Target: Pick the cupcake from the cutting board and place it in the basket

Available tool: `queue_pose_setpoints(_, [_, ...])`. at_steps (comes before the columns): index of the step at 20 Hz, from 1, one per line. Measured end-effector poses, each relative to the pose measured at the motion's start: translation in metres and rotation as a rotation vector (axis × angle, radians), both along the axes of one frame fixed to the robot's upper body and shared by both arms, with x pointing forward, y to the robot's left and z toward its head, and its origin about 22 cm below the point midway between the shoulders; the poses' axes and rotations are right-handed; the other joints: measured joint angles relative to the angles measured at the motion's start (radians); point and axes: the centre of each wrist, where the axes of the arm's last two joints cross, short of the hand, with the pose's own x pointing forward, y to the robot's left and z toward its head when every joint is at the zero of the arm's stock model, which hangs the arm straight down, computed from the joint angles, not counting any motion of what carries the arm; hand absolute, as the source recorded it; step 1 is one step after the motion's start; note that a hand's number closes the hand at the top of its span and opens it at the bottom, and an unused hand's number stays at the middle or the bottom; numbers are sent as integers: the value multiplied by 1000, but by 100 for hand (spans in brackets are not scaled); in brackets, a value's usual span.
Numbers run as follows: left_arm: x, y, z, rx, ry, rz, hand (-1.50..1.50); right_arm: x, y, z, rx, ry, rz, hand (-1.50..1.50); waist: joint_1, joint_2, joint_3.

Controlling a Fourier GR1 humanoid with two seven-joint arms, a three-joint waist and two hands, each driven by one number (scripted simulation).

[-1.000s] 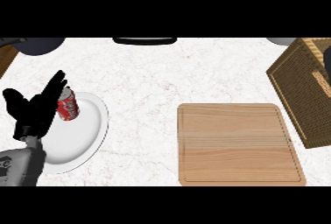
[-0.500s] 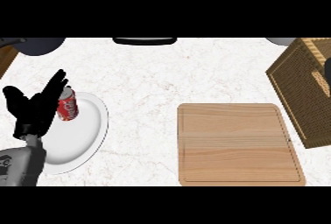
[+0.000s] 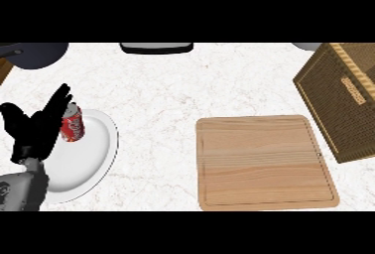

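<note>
Grey forearm (image 3: 18,191) comes in at the lower left corner of the head view and ends in the black left hand (image 3: 33,133), which is held wide, fingers (image 3: 57,101) straight and pointing away from the robot, thumb spread to the left, holding nothing. Its palm overlaps the left rim of a white plate (image 3: 92,163) that sits on the pale marbled counter (image 3: 161,99). On the far left part of that plate is a red drink can (image 3: 72,128); the fingers cross the can's left edge in the view, and whether they touch it cannot be told. Well apart to the right, a light wooden cutting board (image 3: 264,166) lies flat, with rounded corners and a shallow groove round its edge, showing only bare grain; the cupcake shows nowhere in the view. Just past the board's far right corner, near it but apart, stands the brown woven basket (image 3: 341,96), turned at an angle and cut by the right edge. Along the far edge are a dark round object (image 3: 35,52) at the left, a dark-rimmed grey thing (image 3: 157,47) in the middle and a grey shape (image 3: 307,46) at the right, all cut by the frame.
</note>
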Motion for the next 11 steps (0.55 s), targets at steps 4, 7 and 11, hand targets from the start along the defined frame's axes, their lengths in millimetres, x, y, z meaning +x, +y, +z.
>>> queue_pose_setpoints(4, [-7, 10, -4, -4, 11, 34, 0, -19, 10, -9, 38, -99, -7, -150, -30, -14, 0])
queue_pose_setpoints(7, [-13, 13, -7, 3, 18, 46, 0, -35, 25, -20, 90, -132, 15, -150, -46, -23, -1])
queue_pose_setpoints(11, [-17, 20, -7, 4, 20, 67, 0, -64, 46, -39, 147, -151, 55, -150, -62, -26, -1])
